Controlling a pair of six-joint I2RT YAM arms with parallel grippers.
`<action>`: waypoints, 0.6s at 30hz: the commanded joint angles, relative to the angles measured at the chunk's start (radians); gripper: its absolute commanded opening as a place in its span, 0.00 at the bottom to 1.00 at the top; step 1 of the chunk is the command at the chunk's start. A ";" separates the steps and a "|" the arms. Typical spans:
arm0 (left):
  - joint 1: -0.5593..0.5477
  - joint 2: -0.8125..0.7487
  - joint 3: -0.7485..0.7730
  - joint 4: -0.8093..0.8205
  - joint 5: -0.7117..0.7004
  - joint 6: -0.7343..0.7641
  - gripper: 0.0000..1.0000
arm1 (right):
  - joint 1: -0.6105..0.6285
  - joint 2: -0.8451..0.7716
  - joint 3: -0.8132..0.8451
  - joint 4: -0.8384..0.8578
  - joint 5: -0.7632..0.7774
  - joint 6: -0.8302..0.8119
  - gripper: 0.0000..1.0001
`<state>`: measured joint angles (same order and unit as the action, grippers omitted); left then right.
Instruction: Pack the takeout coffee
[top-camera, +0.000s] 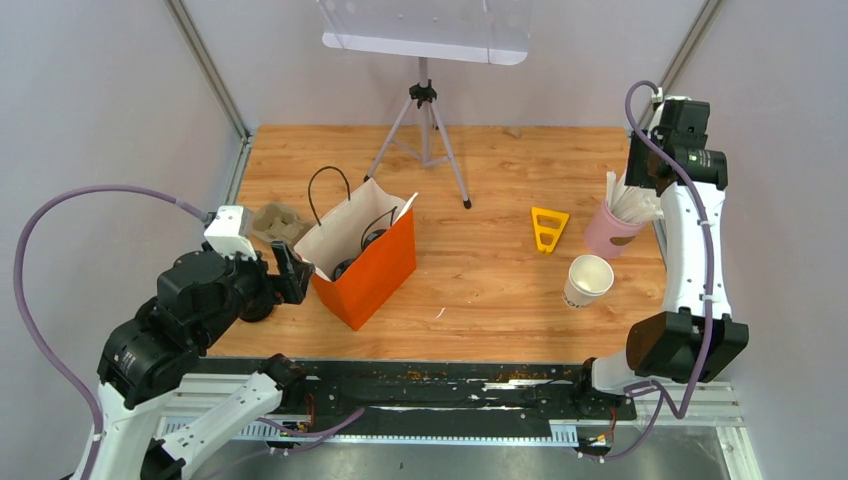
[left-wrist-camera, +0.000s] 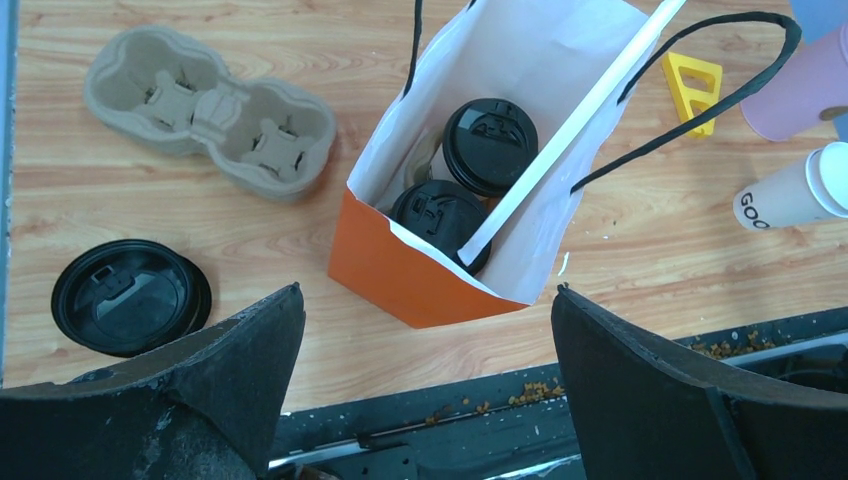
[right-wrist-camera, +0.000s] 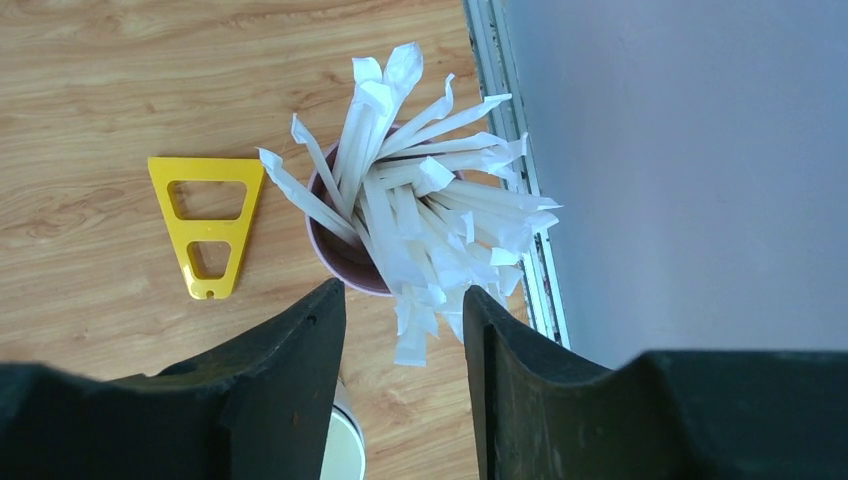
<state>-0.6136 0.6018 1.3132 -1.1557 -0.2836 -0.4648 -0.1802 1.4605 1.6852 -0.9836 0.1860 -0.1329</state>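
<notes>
1. Counts: two lidded cups (left-wrist-camera: 490, 145), a stack of open white cups (top-camera: 586, 282) with no lid, a stack of loose black lids (left-wrist-camera: 122, 297), one orange bag (left-wrist-camera: 400, 275) with two black loop handles, one brown pulp tray (left-wrist-camera: 210, 105) with two wells, one pink cup (top-camera: 608, 235) holding a bundle of white wrapped straws (right-wrist-camera: 420, 200) too crowded to count, one yellow triangular piece (right-wrist-camera: 205, 225) with two cut-outs, and one tripod (top-camera: 425, 125).
2. Place: both lidded cups sit inside the orange bag, side by side and touching or nearly so. The bag stands at the left of the table (top-camera: 490, 290), its mouth open. The open cups stand well to the right, just in front of the pink cup.
3. Direction: the lidded cups stand upright, long axis vertical, black lids facing up. The open cups are upright too, mouths up.
4. Writing: the outer open cup's side reads "GOO", and the rest is cut off. The raised marks on the lids are too small to read.
5. The left gripper (left-wrist-camera: 428, 300) hangs above the bag's near edge, its jaws spread wide and empty.
6. The right gripper (right-wrist-camera: 402, 300) hovers over the pink cup with its jaws partly apart. Straw ends lie in the gap, with bare table showing beside one finger, so nothing is clamped.
</notes>
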 joint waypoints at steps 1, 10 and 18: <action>-0.002 -0.007 -0.009 0.058 0.009 -0.014 0.99 | -0.015 0.015 -0.020 0.022 -0.023 -0.009 0.43; -0.002 -0.017 -0.043 0.075 0.006 0.000 0.99 | -0.032 0.037 -0.019 0.012 -0.035 -0.006 0.36; -0.003 -0.008 -0.022 0.083 -0.016 0.029 0.99 | -0.033 0.051 -0.009 0.021 -0.038 -0.015 0.22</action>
<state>-0.6136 0.5827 1.2648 -1.1164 -0.2844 -0.4622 -0.2085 1.5063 1.6573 -0.9890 0.1524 -0.1368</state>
